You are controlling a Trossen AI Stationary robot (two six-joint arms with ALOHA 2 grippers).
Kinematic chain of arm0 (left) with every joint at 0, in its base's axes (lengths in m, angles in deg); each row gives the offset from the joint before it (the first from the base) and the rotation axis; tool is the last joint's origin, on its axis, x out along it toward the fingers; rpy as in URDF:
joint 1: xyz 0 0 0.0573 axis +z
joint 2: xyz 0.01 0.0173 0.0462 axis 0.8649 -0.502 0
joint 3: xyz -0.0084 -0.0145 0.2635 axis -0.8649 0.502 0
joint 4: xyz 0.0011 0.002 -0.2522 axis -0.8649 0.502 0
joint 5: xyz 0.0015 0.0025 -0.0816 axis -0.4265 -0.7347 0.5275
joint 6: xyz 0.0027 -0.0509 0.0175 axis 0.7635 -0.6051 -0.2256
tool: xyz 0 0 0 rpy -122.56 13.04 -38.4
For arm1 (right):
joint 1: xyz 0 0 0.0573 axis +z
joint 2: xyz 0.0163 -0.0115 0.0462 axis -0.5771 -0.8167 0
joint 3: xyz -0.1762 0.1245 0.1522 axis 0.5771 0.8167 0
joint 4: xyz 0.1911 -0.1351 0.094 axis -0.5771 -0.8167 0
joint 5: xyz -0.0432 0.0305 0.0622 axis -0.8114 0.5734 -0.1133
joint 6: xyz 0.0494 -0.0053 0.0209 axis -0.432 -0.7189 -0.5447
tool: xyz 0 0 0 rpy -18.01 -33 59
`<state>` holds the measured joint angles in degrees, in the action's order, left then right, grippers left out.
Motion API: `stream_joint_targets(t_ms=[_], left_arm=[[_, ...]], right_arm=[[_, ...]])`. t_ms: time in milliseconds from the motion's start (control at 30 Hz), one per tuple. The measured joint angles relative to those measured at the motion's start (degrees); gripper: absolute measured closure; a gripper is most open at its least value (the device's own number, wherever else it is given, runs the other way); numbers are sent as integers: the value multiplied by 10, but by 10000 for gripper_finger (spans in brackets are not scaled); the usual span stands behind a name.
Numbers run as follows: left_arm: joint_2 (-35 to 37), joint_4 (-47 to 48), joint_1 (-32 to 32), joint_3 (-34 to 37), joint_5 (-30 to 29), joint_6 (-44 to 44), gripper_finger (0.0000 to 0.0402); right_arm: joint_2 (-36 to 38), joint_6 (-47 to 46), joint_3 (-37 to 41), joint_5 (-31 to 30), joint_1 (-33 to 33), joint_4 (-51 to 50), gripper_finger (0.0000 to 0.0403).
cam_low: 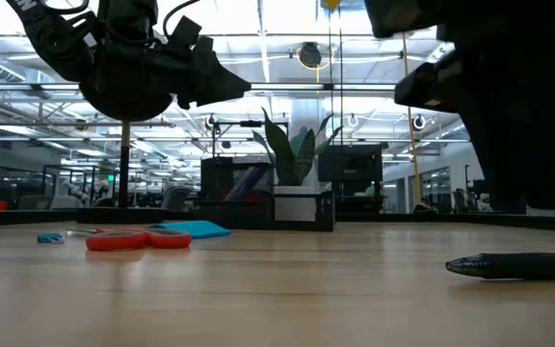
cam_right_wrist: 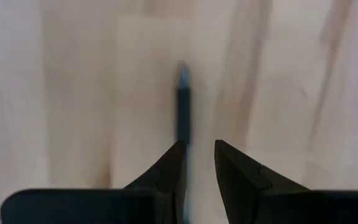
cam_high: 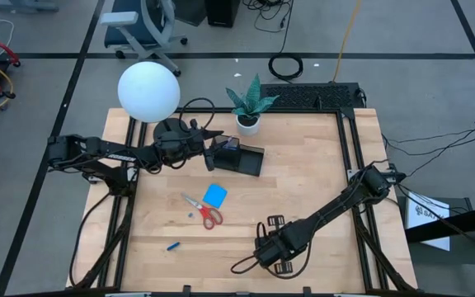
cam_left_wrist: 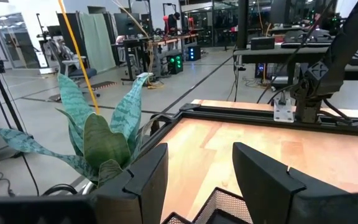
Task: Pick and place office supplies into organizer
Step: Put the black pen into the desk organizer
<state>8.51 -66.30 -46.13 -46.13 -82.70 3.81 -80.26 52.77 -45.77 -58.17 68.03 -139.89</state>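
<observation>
With the right gripper parted just above the slim black pen, centre the barrel between its jaws before clenching.

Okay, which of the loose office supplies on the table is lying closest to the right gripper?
The black pen, lying alone on the wood directly under the right gripper. The red-handled scissors, blue note pad and tiny blue piece all lie farther off toward the left arm's side.

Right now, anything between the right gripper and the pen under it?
Nothing visible. The right gripper hangs right over the black pen on bare table, fingers part open astride its near end. Scissors and organizer lie well away.
</observation>
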Motion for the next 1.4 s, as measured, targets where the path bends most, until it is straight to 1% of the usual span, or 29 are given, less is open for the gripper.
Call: stream_joint_targets(t_ms=[167,467,567,633,800,1000,1400], left_arm=[[0,0,0,0,0,0,213],[0,0,0,0,0,0,213],[0,-1,0,0,0,-1,213],[0,-1,0,0,0,-1,213],[0,-1,0,0,0,-2,213],[0,-1,0,0,0,-2,213],[0,-1,0,0,0,-2,213]], right_arm=[[0,12,0,2,1,36,330],[0,5,0,8,0,32,330],[0,24,0,15,1,35,330],[0,38,0,15,1,33,330],[0,26,0,16,1,23,330],[0,17,0,16,-1,-25,330],[0,-2,47,19,-2,-14,330]])
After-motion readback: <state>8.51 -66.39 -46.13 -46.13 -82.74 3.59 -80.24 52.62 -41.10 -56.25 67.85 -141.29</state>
